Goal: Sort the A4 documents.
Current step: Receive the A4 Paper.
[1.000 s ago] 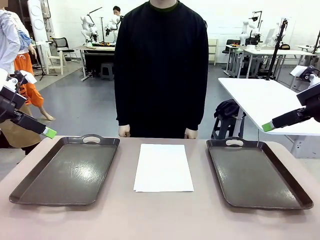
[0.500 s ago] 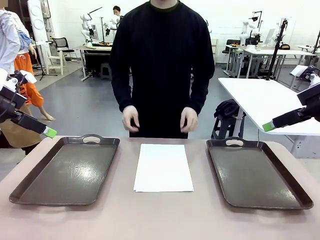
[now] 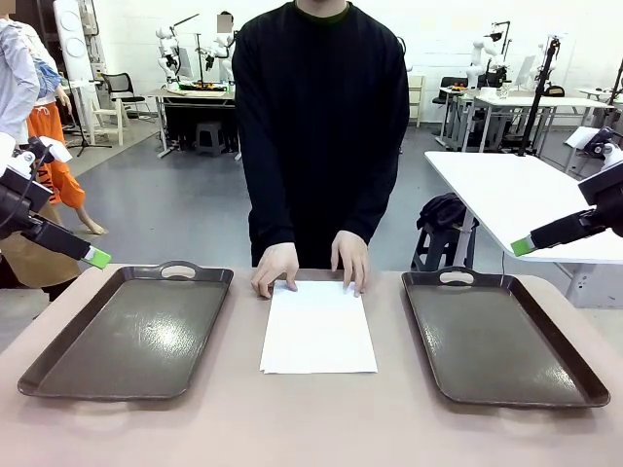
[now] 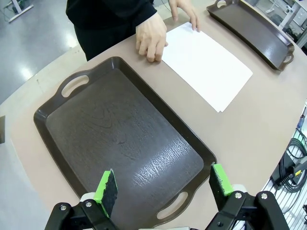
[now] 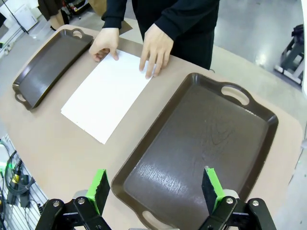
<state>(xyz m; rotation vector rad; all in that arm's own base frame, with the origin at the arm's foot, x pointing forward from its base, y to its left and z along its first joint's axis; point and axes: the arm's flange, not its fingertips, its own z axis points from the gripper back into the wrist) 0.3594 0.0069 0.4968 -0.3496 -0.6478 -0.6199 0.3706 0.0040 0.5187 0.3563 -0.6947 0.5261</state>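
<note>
A4 documents [image 3: 318, 329] lie as a neat white stack flat on the tan table [image 3: 311, 423], in the middle between two dark brown handled trays and touching neither. The left tray [image 3: 136, 331] and the right tray [image 3: 496, 341] both sit bare, each with a cut-out handle at its far end. A person in a black top stands at the far side of the table and leans in over the paper: the person's right hand [image 3: 275, 269] rests with its fingers at the far corner of the stack nearest the left tray, and the person's left hand [image 3: 350, 259] presses its fingertips on the far edge toward the right tray. The left gripper [image 3: 95, 258] hangs in the air off the outer far corner of the left tray; its wrist view looks down on that tray, and there its green pads [image 4: 106, 186] stand spread wide apart with nothing between them and nothing touched. The right gripper [image 3: 523, 246] is likewise raised, out beyond the right tray's far outer corner, and in its wrist view its green pads [image 5: 98, 189] are just as widely parted above the right tray, empty and clear of the tray, the paper and the person's hands.
</note>
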